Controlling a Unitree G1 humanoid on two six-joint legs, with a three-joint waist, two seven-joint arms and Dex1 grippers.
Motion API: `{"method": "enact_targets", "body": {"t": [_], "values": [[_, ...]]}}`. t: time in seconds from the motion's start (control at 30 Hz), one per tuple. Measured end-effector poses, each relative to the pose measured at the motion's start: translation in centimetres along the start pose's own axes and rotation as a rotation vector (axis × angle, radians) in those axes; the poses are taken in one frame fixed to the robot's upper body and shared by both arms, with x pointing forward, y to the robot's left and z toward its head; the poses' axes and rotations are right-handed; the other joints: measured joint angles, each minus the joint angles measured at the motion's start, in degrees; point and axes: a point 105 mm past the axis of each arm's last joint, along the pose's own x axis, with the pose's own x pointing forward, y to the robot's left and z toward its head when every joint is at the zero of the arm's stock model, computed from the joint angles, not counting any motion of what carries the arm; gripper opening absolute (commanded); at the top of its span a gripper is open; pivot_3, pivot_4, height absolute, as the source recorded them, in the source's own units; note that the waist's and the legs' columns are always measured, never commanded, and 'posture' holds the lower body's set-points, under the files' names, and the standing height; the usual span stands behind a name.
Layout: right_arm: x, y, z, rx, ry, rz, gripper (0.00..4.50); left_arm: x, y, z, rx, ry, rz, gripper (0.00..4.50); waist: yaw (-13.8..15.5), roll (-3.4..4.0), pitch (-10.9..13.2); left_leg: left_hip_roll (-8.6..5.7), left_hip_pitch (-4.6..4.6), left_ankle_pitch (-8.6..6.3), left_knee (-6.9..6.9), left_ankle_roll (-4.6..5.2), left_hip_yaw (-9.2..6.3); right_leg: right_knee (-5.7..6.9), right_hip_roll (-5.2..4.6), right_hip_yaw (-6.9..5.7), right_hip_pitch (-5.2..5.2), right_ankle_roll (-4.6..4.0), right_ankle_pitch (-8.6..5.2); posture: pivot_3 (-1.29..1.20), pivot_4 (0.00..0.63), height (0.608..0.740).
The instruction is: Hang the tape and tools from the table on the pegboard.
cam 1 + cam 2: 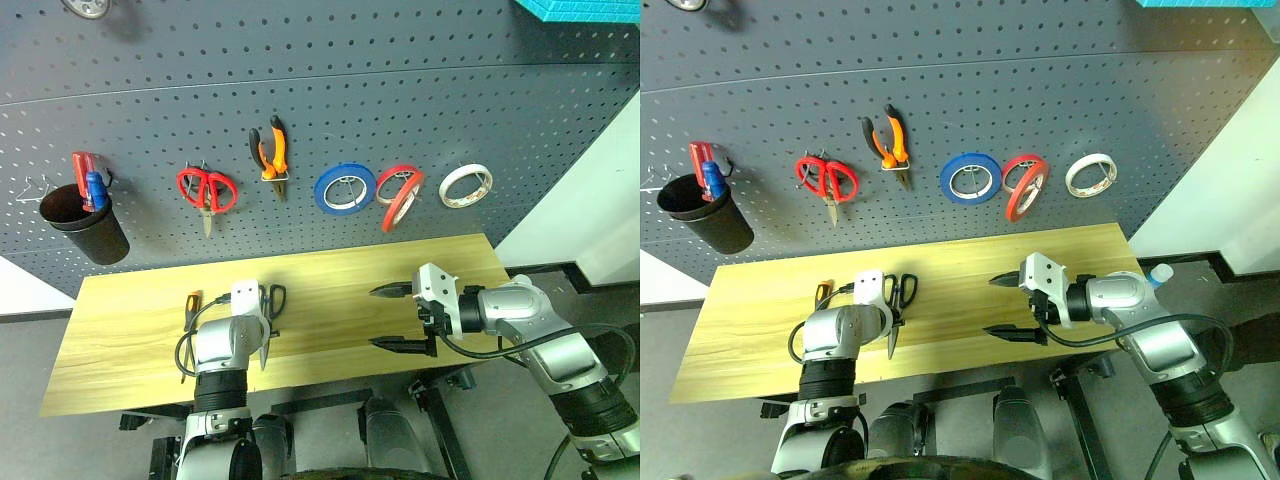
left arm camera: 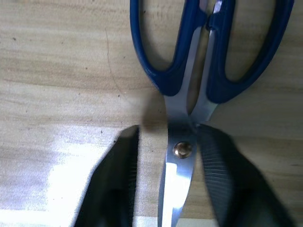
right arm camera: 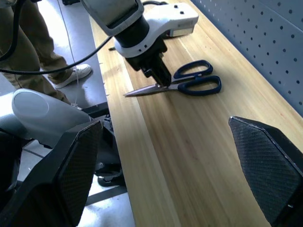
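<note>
The scissors (image 1: 275, 297) with dark blue handles lie flat on the table (image 1: 340, 275). My left gripper (image 2: 168, 130) points down on them, closed in on the blades at the pivot. One finger (image 2: 222, 175) presses the steel. The screwdriver (image 1: 192, 304) lies beside my left arm. My right gripper (image 1: 392, 318) hovers open and empty over the table's right half. On the pegboard (image 1: 420, 90) hang the pliers (image 1: 270, 150) and the red tape (image 1: 398, 195).
Also on the pegboard are red-handled scissors (image 1: 208, 190), a blue roll (image 1: 345, 188), a white roll (image 1: 466, 185) and a black cup (image 1: 85, 228) holding tools. A person's leg and shoe (image 3: 71, 73) stand off the table's end.
</note>
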Motion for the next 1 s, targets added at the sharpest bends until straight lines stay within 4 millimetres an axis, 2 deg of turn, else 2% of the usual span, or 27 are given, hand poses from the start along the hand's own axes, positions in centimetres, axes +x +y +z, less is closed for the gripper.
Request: {"method": "enact_targets", "body": {"t": [0.1, 0.43, 0.53, 0.83, 1.0], "values": [[0.0, 0.0, -0.1, 0.004, -0.001, -0.004, 4.50, 0.0, 0.1, 0.1, -0.007, -0.004, 0.001, 0.07, 0.02, -0.01, 0.00, 0.00, -0.02, 0.00, 0.02, 0.00, 0.00, 0.00, 0.00, 0.00, 0.00, 0.00, 0.00, -0.14, 0.128, 0.738], [-0.3, -0.4, 0.0, 0.004, -0.005, -0.038, 4.50, 0.0, 0.7, 0.5, 0.006, -0.010, 0.005, 0.07, 0.00, -0.01, 0.00, 0.00, -0.03, 0.00, 0.04, 0.00, 0.00, 0.00, 0.00, -0.01, 0.00, 0.01, 0.01, -0.14, 0.126, 0.738], [-0.3, -0.4, 0.0, 0.000, -0.006, -0.043, 4.50, 0.0, 0.4, 0.6, 0.004, -0.018, -0.024, 0.64, 0.04, -0.01, 0.00, 0.00, -0.05, 0.00, 0.06, 0.00, 0.00, 0.00, -0.01, -0.01, 0.00, 0.02, 0.01, -0.14, 0.125, 0.738], [-0.3, -0.5, 0.1, -0.012, -0.013, -0.053, 4.50, -1.0, -0.1, 1.0, 0.060, 0.004, -0.050, 3.66, -0.03, -0.01, 0.00, -0.01, -0.05, 0.00, 0.09, 0.00, -0.01, 0.01, -0.01, -0.02, 0.00, 0.03, 0.02, -0.13, 0.120, 0.738], [-0.2, -0.6, 0.1, -0.014, -0.011, -0.061, 4.50, -0.8, 0.3, 1.0, 0.100, 0.036, -0.023, 3.66, 0.01, 0.00, 0.00, -0.01, -0.06, 0.00, 0.10, 0.00, -0.01, 0.01, -0.01, -0.02, 0.00, 0.03, 0.03, -0.14, 0.118, 0.738]]}}
